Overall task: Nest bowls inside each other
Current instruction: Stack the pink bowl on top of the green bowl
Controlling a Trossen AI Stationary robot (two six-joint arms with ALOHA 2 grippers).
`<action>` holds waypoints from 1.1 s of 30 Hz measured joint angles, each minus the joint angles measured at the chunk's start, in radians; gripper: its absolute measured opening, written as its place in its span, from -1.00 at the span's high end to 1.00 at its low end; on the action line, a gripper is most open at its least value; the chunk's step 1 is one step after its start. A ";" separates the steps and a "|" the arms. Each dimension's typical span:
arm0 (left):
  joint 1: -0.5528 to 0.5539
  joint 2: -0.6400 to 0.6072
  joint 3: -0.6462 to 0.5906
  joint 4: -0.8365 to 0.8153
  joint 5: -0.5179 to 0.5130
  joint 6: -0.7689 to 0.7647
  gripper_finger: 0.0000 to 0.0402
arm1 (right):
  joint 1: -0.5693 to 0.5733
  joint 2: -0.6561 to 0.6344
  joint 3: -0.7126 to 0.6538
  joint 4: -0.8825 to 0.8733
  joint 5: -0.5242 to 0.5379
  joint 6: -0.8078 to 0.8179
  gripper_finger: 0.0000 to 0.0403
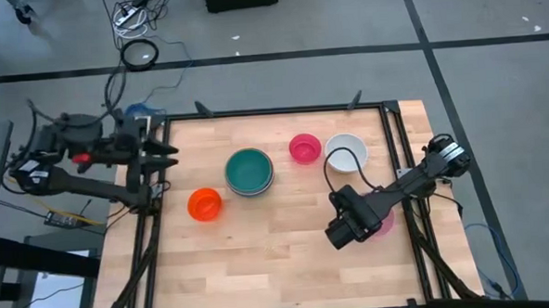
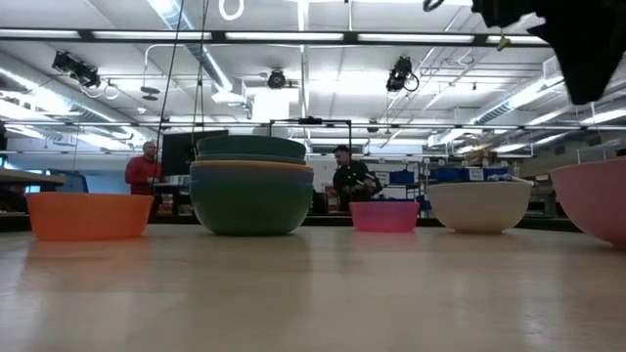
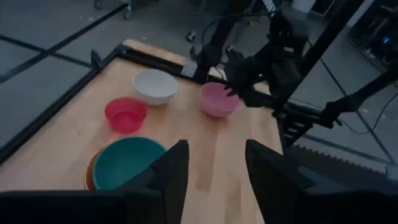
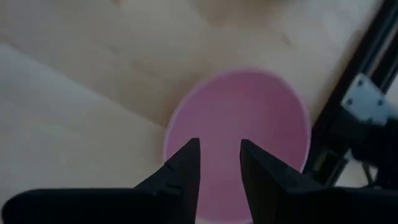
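Observation:
A stack of nested bowls [image 1: 249, 171], teal on top, stands on its base at the table's middle; the low view shows the stack [image 2: 251, 191] with a sage green bowl at the bottom. An orange bowl [image 1: 204, 204] sits near-left of it, a magenta bowl [image 1: 304, 149] and a white bowl [image 1: 346, 152] far-right. A pink bowl [image 4: 239, 118] rests on the table near the right edge. My right gripper [image 4: 219, 163] hangs open above it, pointing down, clear of its rim. My left gripper [image 3: 214, 168] stands open, raised over the table's left edge.
Black frame rails [image 1: 397, 158] run along the table's edges, one close beside the pink bowl. Bare wood [image 1: 260, 257] lies along the near side. In the low view, people [image 2: 144, 168] stand in the room beyond the table.

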 joint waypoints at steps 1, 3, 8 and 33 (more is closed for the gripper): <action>-0.004 -0.012 -0.026 0.013 0.000 -0.007 0.16 | 0.001 0.000 -0.006 0.010 -0.021 -0.002 0.50; -0.010 -0.032 -0.082 0.030 0.000 -0.016 0.16 | 0.006 0.000 -0.013 0.035 -0.041 -0.006 0.50; -0.010 -0.051 -0.232 0.061 0.005 -0.031 0.16 | 0.006 0.000 -0.013 0.101 -0.068 -0.022 0.47; -0.010 -0.065 -0.438 0.269 0.093 -0.020 0.16 | 0.005 0.000 -0.369 0.530 -0.131 -0.037 0.35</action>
